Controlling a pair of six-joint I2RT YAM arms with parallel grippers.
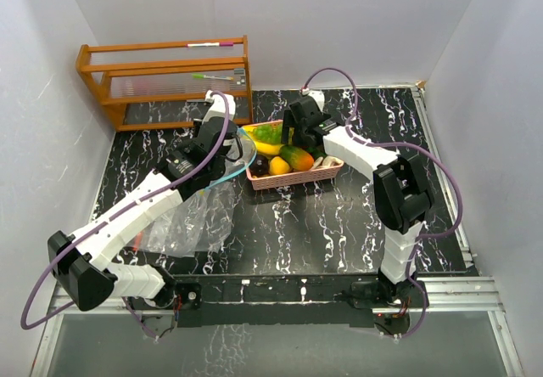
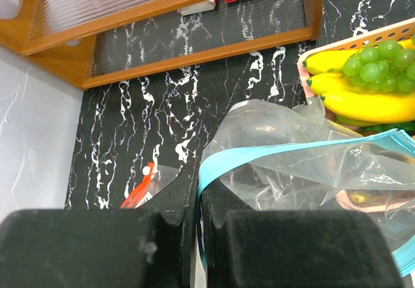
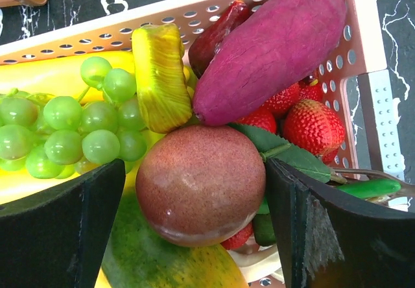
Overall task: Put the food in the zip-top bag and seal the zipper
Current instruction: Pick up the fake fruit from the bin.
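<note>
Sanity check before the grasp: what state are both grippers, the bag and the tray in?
Clear plastic zip-top bag with blue zipper strip: unsealed, mouth open.
Left gripper: shut on the bag's rim.
Right gripper: open, straddling round maroon fruit.
Pink perforated plastic tray: piled full.

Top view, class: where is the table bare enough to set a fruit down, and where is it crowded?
Bare: the marble between bag, tray front and right arm; also the back-right corner. Crowded where bag mouth meets tray.

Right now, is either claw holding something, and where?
The left claw pinches the zip-top bag by its blue zipper rim; the right claw, open around a reddish fruit, holds nothing.
</note>
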